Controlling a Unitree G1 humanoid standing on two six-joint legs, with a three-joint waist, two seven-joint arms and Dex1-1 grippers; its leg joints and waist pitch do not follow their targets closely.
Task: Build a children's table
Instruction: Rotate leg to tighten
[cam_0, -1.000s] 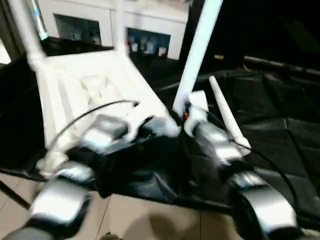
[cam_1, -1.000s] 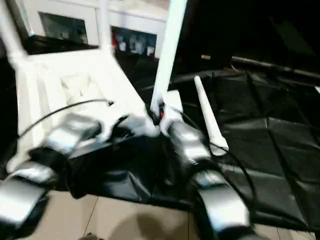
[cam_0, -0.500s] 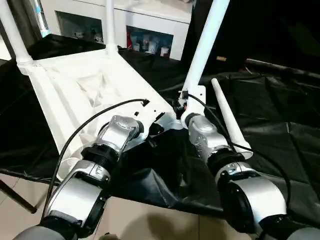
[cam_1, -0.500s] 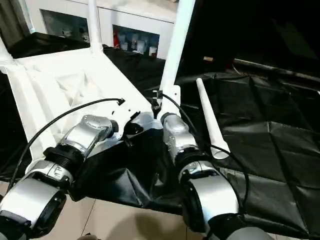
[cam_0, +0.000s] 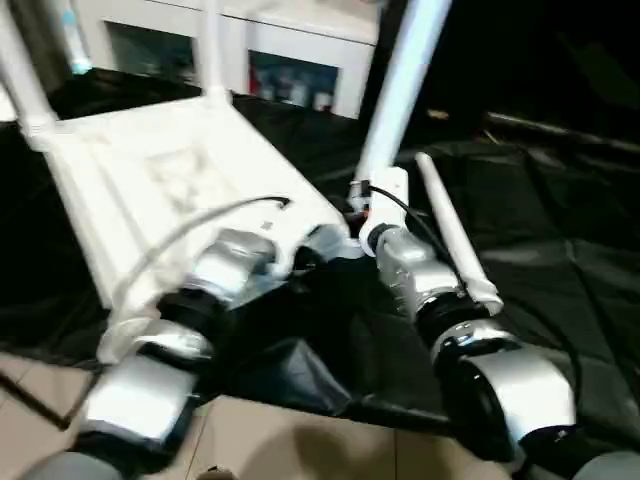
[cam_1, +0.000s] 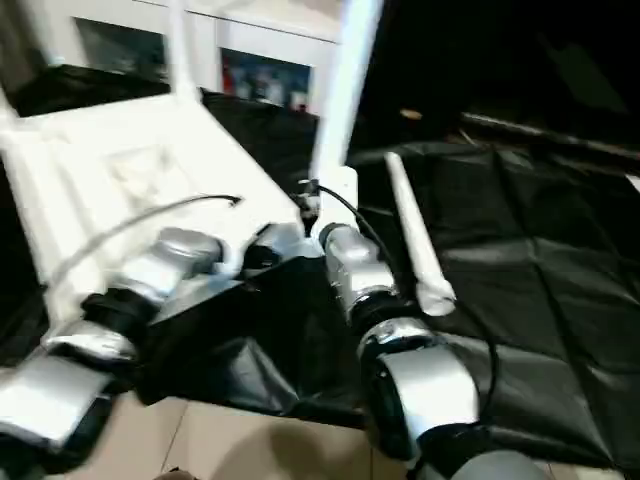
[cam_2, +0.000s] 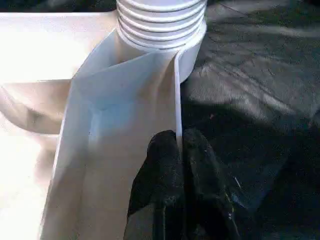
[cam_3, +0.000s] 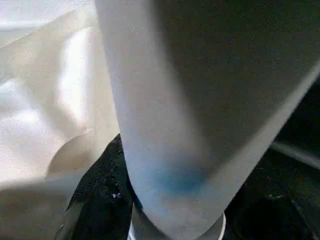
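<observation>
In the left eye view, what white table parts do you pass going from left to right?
Table top → leg held upright by the right gripper → loose leg lying on the black sheet.

Open black sheeting (cam_0: 560, 260) lies free on the right, beyond a loose leg (cam_0: 455, 240) lying just beside the right forearm. The upturned tabletop (cam_0: 170, 190) fills the left, with upright legs at its far corners (cam_0: 25, 75) and one slanting leg (cam_0: 395, 85) blocking the middle. A white cabinet (cam_0: 280, 50) closes the far side.

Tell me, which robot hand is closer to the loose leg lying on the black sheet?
Right. The right gripper is beside the loose leg, at the standing leg. The left gripper pinches the tabletop's rim, farther away.
</observation>
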